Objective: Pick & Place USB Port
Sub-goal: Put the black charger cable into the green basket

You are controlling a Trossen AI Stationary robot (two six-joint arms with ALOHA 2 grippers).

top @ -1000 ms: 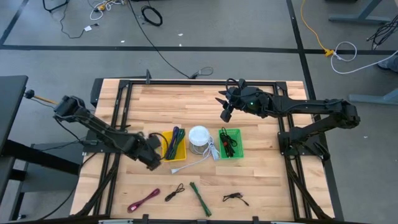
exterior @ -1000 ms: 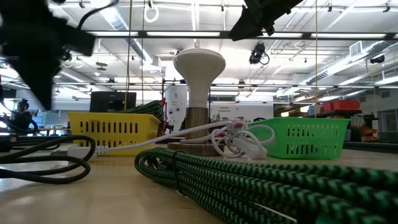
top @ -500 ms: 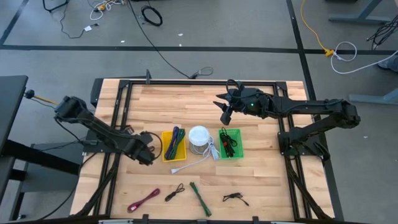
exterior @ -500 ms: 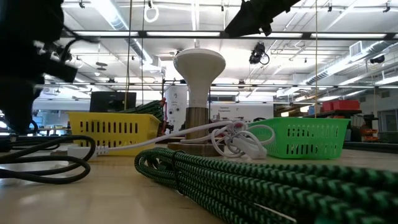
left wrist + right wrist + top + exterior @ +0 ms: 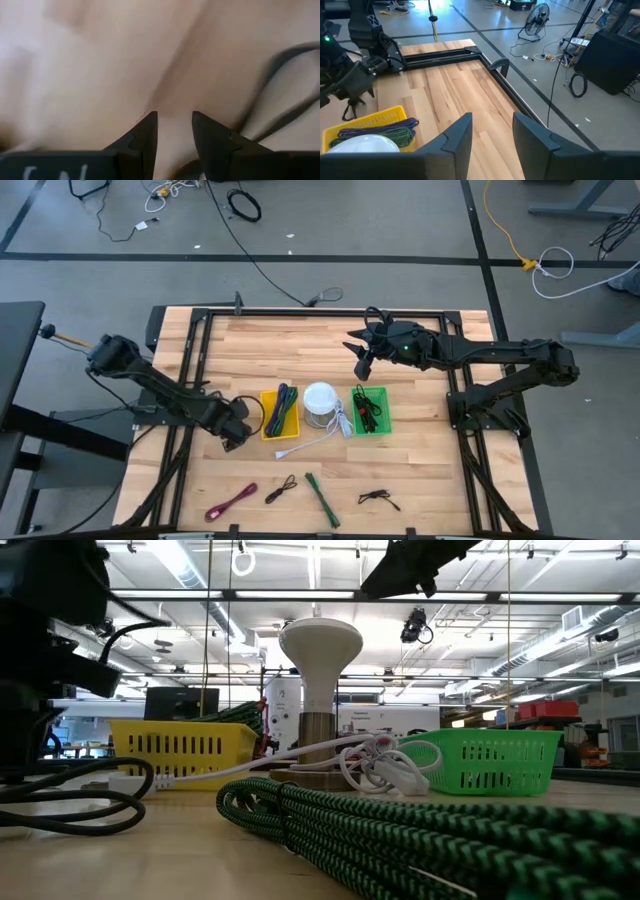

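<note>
My left gripper [image 5: 236, 436] [image 5: 174, 122] is open and low over the wood, just left of the yellow basket [image 5: 279, 414]. A black cable loop [image 5: 254, 414] [image 5: 282, 90] lies on the table beside its fingers, and nothing sits between them. My right gripper [image 5: 361, 364] [image 5: 492, 125] hangs open in the air over the far half of the table, beyond the green basket [image 5: 371, 410]. The yellow basket holds purple and green cables. A white cable [image 5: 305, 444] trails from the white mushroom-shaped lamp [image 5: 320, 401] toward the near edge.
Along the near edge lie a pink cable [image 5: 230, 502], a small black cable [image 5: 281, 488], a green braided cable [image 5: 322, 500] [image 5: 400, 830] and another black cable [image 5: 378, 499]. The green basket holds a black cable. Bare wood stretches across the far half of the table [image 5: 290, 350].
My left gripper has moved a short way toward the table's left edge, away from the yellow basket, coming down low over the table. The baskets, lamp and cables have stayed where they were.
</note>
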